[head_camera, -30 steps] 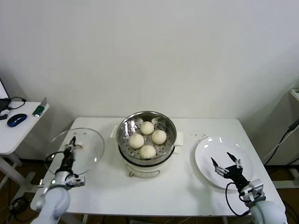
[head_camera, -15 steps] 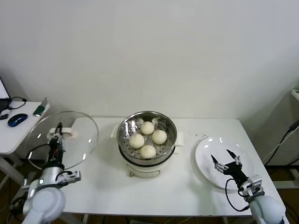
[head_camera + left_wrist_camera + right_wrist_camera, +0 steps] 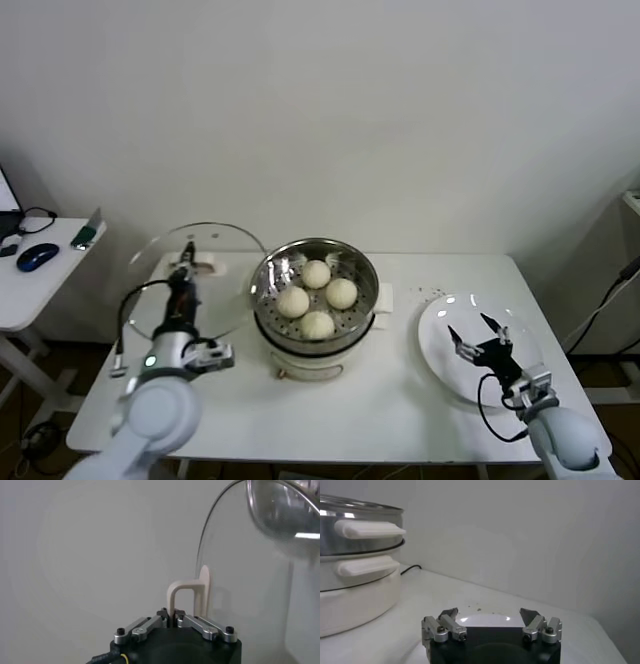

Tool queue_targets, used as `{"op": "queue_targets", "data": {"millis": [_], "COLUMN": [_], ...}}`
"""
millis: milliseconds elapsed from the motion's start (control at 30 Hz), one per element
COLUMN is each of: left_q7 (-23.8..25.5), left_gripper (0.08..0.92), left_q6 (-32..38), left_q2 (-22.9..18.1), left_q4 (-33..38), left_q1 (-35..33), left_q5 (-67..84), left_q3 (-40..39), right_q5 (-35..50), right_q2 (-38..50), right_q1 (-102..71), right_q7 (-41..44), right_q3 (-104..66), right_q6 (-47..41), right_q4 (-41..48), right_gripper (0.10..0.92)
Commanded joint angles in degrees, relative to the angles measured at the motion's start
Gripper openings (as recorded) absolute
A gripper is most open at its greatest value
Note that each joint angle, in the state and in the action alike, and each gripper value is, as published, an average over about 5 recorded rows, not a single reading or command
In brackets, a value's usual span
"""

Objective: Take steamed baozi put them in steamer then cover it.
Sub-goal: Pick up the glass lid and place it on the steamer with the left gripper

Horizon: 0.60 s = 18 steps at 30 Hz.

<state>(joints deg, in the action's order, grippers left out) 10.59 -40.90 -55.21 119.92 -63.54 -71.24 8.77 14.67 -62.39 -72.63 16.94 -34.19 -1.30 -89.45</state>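
Several cream-white baozi (image 3: 316, 273) lie on the perforated tray of the steel steamer (image 3: 310, 365) at the table's middle. My left gripper (image 3: 187, 258) is shut on the cream handle (image 3: 187, 592) of the glass cover (image 3: 215, 300). It holds the cover tilted in the air just left of the steamer, with the rim close to the pot's left edge. In the left wrist view the left gripper (image 3: 172, 615) clamps the handle's leg, with the cover (image 3: 250, 580) beyond it. My right gripper (image 3: 472, 335) hangs open over the white plate (image 3: 440, 375), with nothing between its fingers.
A side desk at the far left carries a blue mouse (image 3: 36, 257). A few dark crumbs (image 3: 430, 293) lie between steamer and plate. The right wrist view shows the right gripper (image 3: 489, 614), the steamer's white handles (image 3: 367, 529) and the plate (image 3: 485, 620).
My left gripper has carried the cover up from the table's left side and then right, toward the steamer. The right gripper has stayed over the plate.
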Motion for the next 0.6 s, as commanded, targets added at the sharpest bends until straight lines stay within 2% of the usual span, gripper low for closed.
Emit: {"op": "queue_targets", "data": {"millis": [33,333,600], "left_q7": [10.8,10.1,7.6], "left_gripper": [0.147,0.147,0.147], "left_q6": [-4.1,-4.1,-4.1], "left_q2": [-13.1,-22.4,-25.8], "left_q4": [-5.8,-10.9,-15.1], "left_q1": [16.5,14.3,15.6], "left_q5": [-9.3,-12.4,-13.5], "left_q3": [-18.1,-19.9,-20.4], "right_q5": [-0.9,-1.6,-2.0], "right_q2": [-0.2,-0.3,-0.9], "right_q1": [1.5,1.4,0.8], "right_q7": [-0.5,-0.7,-0.6], "right_q3": [0.1,-0.9,-1.6], "right_q6": [0.1,0.2,0.7], "right_q4": [1.6,2.1,2.2], "right_gripper": [0.823,0.823,0.823]}}
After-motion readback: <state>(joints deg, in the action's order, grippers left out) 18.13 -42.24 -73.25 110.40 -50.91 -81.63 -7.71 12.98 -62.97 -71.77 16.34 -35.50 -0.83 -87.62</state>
